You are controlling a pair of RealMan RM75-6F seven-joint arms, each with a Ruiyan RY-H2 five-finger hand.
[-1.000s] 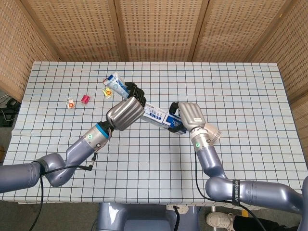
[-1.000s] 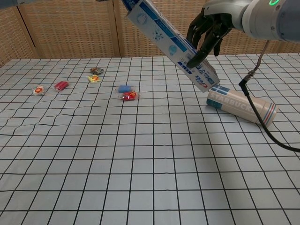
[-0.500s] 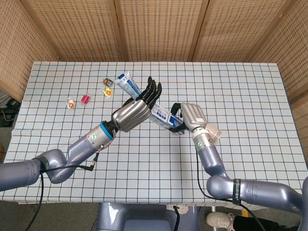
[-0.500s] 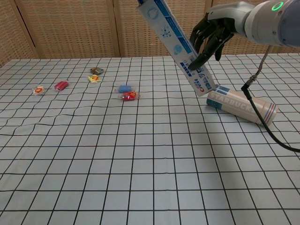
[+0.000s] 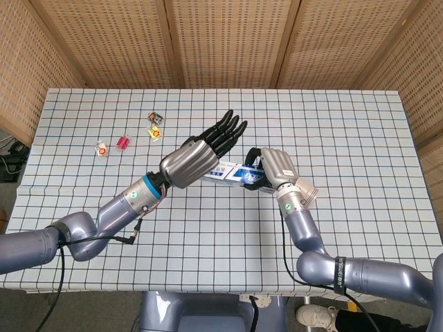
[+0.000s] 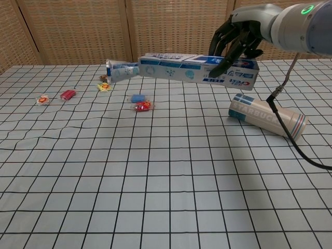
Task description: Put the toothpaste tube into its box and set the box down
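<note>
Change: the toothpaste box [image 6: 197, 69] stood steeply tilted half a second ago, its upper end high; now it lies nearly level above the surface [image 6: 155, 171]. The left hand [image 5: 201, 153] has let go of it and moved off, and its fingers [image 5: 228, 131] are stretched out straight.
Box: held in the air above the surface, long axis running left to right in the chest view, its right end in the right hand [image 6: 233, 39].
Toothpaste tube [image 6: 120, 70]: only partly in the box; its end sticks out of the box's left opening.
Right hand: its dark fingers [image 6: 224, 56] wrap over the top and front of the box near the right end, holding it up alone.
Left hand: flat and spread, holding nothing; in the head view it covers the left end of the box and the tube, and whether it touches the box I cannot tell.
Cup: a Starbucks cup [image 6: 267, 115] lies on its side on the surface, below and right of the box.
Small items: several wrapped sweets [image 6: 140, 102] lie scattered on the far left of the surface.
</note>
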